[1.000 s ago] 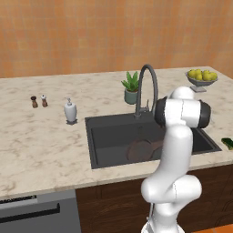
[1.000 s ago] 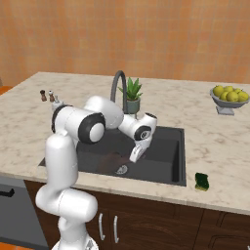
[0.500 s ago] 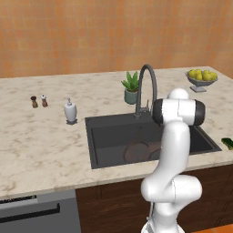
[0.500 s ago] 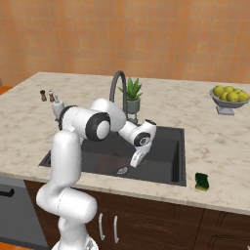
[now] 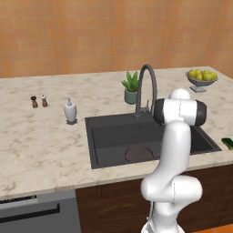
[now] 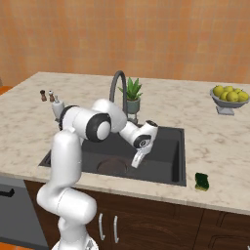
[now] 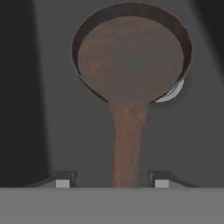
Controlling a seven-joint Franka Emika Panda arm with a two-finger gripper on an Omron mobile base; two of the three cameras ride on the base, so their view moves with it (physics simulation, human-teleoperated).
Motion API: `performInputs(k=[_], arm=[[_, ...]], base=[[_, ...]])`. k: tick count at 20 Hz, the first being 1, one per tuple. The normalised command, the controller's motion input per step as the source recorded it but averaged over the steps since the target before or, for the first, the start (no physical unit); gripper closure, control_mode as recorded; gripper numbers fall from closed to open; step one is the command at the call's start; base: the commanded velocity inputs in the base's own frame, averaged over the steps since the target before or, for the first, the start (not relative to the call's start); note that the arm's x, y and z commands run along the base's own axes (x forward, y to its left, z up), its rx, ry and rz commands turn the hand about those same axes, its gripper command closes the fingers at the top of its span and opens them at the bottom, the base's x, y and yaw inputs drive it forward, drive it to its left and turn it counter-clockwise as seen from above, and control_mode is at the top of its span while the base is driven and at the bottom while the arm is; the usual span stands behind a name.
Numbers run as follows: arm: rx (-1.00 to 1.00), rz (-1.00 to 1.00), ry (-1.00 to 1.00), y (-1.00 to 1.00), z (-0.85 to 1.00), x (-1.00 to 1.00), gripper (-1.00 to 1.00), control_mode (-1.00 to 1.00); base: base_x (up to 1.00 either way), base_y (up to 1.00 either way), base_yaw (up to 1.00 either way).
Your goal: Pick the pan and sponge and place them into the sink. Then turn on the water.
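Observation:
The dark brown pan [image 7: 131, 57] lies flat on the floor of the black sink [image 5: 91, 136], its rim covering part of the silver drain [image 7: 175, 91]. Its handle [image 7: 127, 140] runs toward me between my fingertips [image 7: 62, 180], with a gap on each side. My gripper [image 7: 112, 181] is open and hangs low in the basin over the handle's end [image 6: 136, 160]. From the two base views the pan [image 5: 139, 154] [image 6: 111, 167] shows on the sink floor. The green sponge [image 6: 201, 181] [image 5: 227, 143] lies on the counter right of the sink [image 6: 180, 161].
The arched tap [image 5: 145, 86] [image 6: 118, 90] stands behind the basin beside a potted plant [image 5: 131, 86]. A soap dispenser [image 5: 69, 110] and two small shakers [image 5: 38, 101] stand to the left. A fruit bowl [image 6: 229, 95] sits at the far right.
The hand has sunk a little lower into the sink above the pan. The jaws now stand apart from the pan's handle. The sponge has not moved.

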Motion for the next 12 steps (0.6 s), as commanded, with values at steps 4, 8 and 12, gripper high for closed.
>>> performInputs(k=[4,8,12], arm=[[0.00,0.00,-0.04,0.00,0.03,0.00,-1.00,-1.00],[0.00,0.00,-0.06,-0.13,0.61,-0.29,-1.00,-1.00],[0.00,-0.05,-0.11,-0.11,0.81,-0.50,-1.00,-1.00]], base=[[0.00,0.00,0.00],[0.00,0.00,0.00],[0.00,0.00,0.00]])
